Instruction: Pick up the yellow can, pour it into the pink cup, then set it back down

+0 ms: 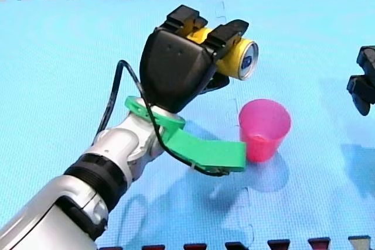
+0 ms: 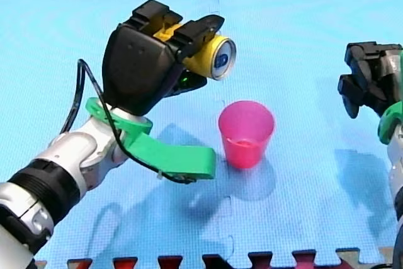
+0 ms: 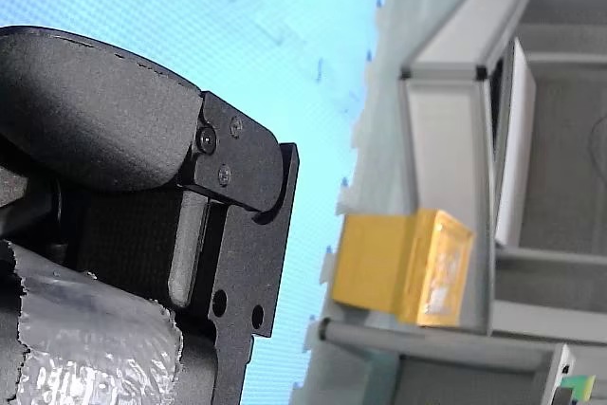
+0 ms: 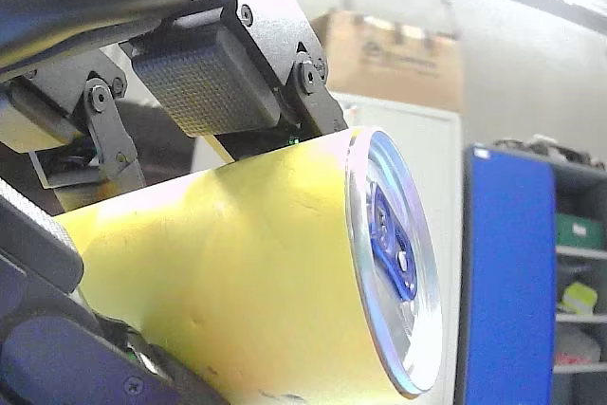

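My left hand (image 1: 202, 42) is shut on the yellow can (image 1: 241, 57) and holds it in the air, tipped on its side. The can's silver top with its blue tab points right, above and slightly left of the pink cup (image 1: 263, 130). The cup stands upright on the blue foam mat (image 1: 70, 62). In the second wrist view the can (image 4: 247, 301) lies between the black fingers (image 4: 204, 78) of this same hand. My right hand (image 2: 368, 83) hovers over the mat at the right edge, away from the cup, holding nothing.
A green bracket (image 1: 205, 150) on my left wrist juts out low beside the cup. The mat's jigsaw edge runs along the back and front. In the first wrist view a yellow box (image 3: 403, 267) sits on a grey shelf frame beyond the mat.
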Controlling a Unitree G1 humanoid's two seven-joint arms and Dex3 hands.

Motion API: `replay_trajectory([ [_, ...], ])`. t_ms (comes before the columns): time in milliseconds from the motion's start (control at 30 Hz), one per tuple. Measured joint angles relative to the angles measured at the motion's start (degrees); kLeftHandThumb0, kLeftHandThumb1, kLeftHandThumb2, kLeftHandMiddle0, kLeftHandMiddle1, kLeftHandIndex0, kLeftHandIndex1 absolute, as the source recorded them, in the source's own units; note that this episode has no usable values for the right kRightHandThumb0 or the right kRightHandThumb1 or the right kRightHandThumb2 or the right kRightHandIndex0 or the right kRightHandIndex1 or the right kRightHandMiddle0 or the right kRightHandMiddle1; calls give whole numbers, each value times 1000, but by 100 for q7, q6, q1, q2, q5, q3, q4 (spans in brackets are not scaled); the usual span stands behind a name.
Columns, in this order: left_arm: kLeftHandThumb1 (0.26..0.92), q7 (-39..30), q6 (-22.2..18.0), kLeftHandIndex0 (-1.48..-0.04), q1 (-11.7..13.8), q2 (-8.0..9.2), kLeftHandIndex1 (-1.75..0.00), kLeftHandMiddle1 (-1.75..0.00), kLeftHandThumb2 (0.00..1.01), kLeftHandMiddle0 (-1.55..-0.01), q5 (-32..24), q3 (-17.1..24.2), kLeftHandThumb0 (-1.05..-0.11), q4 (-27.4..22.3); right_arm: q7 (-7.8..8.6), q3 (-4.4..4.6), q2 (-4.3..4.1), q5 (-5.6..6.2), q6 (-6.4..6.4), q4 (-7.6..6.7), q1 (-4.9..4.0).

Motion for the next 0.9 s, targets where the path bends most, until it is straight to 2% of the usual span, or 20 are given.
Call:
replay_trajectory([
  [133,841,96,-345,-1164,134,59,-16,-870,1,-1034,-387,321,-394,62,1,-2,-3,23,36,-3,-2],
  [200,828,69,-500,-1131,211,116,-5,-620,1,-1115,-581,486,-411,78,7,-2,-6,35,52,-4,-1],
  [367,795,-161,-936,-1208,352,163,-7,-226,4,-1228,-1072,881,-418,72,77,-13,-14,66,65,-5,-1],
  [467,773,-317,-1108,-1231,481,174,-8,-145,0,-1284,-1280,1071,-413,-47,112,-29,-16,89,66,-6,-1],
  [767,755,-1030,-1296,-1239,967,246,-4,-93,0,-1325,-1713,1517,-424,-550,229,-81,-15,159,66,-9,18],
  [900,755,-1622,-1423,-1238,1260,266,-2,-73,1,-1332,-2086,1771,-417,-894,254,-97,-16,170,66,-13,29],
])
